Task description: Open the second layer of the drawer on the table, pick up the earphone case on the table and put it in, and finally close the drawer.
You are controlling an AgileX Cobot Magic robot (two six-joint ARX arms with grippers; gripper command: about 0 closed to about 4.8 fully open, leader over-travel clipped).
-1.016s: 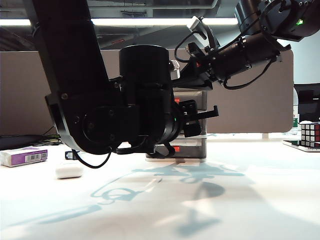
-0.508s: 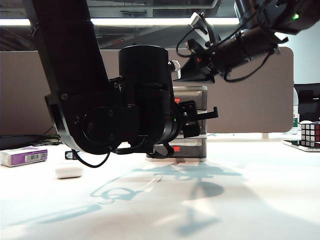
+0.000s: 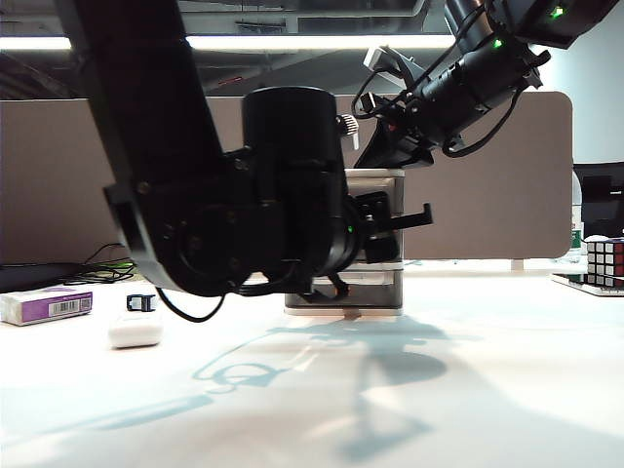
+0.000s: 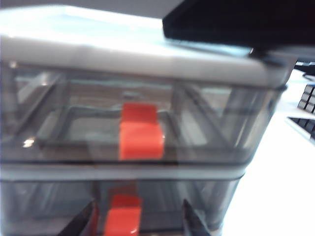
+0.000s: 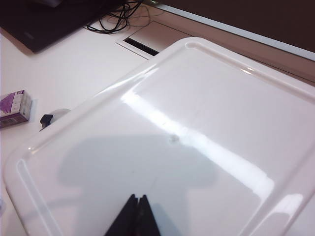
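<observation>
The drawer (image 4: 147, 59) fills the left wrist view, its white frame on top and smoky grey fronts below. The second layer's red-orange handle (image 4: 123, 219) sits between my left gripper's (image 4: 138, 223) fingers, which stand apart on either side of it: open. In the exterior view the left gripper (image 3: 378, 229) is at the drawer's (image 3: 382, 180) front. My right gripper (image 5: 138, 199) is shut, its tips over the drawer's white top (image 5: 197, 123); it hangs there too in the exterior view (image 3: 375, 154). The earphone case (image 3: 135, 331) lies on the table (image 3: 468, 370) at the left.
A small black clip (image 3: 141, 302) and a white-and-purple box (image 3: 47, 305) lie behind the case. A Rubik's cube (image 3: 604, 261) stands at the far right. A grey partition (image 3: 487, 195) runs behind the table. Cables (image 5: 113, 22) lie beyond the drawer.
The right arm's wrist has tipped more steeply down towards the drawer's top. The left arm has shifted only slightly to the right in the exterior view; its gripper stays as wide.
</observation>
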